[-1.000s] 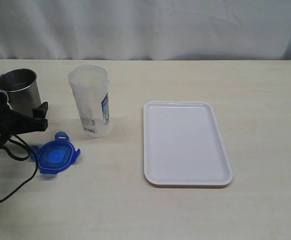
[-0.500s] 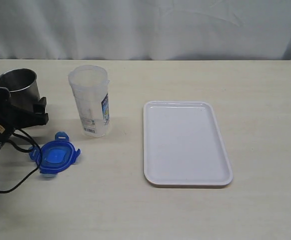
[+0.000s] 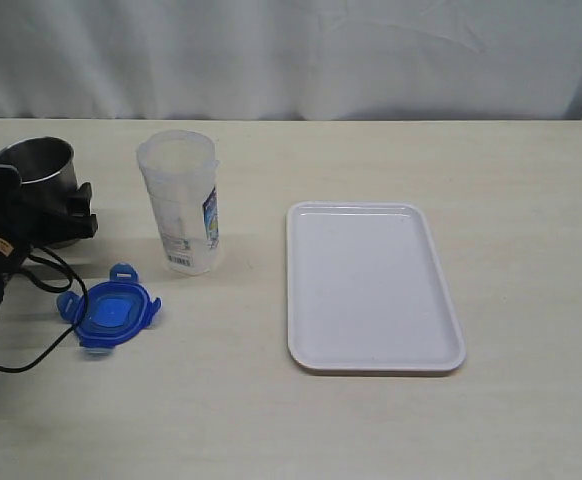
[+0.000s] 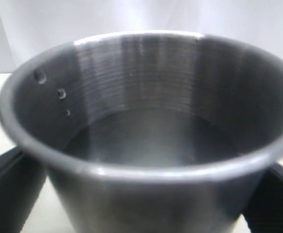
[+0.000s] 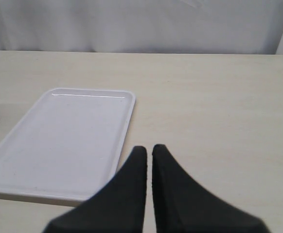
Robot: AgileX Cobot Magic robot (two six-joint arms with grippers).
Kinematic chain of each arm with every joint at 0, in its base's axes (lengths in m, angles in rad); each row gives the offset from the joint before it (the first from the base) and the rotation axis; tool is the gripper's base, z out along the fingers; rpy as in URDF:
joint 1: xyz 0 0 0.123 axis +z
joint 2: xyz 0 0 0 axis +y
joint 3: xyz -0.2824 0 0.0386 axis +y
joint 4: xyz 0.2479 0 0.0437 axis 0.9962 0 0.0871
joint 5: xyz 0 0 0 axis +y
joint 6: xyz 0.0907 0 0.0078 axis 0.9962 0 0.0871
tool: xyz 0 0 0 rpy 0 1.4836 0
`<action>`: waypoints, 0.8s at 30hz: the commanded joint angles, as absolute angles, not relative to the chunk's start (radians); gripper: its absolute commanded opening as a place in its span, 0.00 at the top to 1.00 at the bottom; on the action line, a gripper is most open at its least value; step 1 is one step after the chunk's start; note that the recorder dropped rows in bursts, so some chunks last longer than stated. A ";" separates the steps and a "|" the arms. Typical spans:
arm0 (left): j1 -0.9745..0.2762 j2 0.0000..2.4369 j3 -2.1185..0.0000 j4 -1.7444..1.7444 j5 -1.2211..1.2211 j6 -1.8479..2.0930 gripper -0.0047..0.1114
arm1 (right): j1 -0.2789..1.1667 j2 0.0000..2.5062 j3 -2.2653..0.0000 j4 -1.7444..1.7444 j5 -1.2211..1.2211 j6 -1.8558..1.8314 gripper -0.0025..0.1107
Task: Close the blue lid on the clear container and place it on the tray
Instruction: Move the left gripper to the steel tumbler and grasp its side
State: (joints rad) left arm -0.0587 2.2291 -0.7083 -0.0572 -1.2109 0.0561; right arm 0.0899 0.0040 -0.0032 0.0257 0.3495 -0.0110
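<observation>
While the clear container [image 3: 179, 205] stands straight up with its open mouth on top, the left claw [image 4: 140, 199] reaches out low over the tabletop [image 3: 271, 430]. It is spread wide, with a steel cup [image 3: 33, 160] between its fingers. The container, beside that claw, looks see-through with a blue and white label. The blue lid [image 3: 111, 312] lies flat near the same claw. The right claw [image 5: 149, 160] is pressed together, holding nothing, with the white tray [image 5: 59, 141] just ahead.
</observation>
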 commanded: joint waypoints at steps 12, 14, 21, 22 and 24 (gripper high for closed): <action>-0.054 2.228 -0.711 -0.065 -1.221 0.054 0.30 | 0.083 0.000 0.000 0.018 0.346 -0.007 0.94; -0.054 2.228 -0.711 -0.065 -1.221 0.047 0.44 | 0.083 0.000 0.000 0.018 0.346 -0.007 0.94; -0.054 2.228 -0.711 0.021 -1.202 0.049 0.96 | 0.083 0.000 0.000 0.018 0.346 -0.007 0.94; -0.054 2.228 -0.711 0.042 -1.202 0.049 0.96 | 0.083 0.000 0.000 0.018 0.346 -0.007 0.94; -0.054 2.226 -0.711 0.082 -1.202 0.044 0.96 | 0.083 0.000 0.000 0.018 0.346 -0.007 0.94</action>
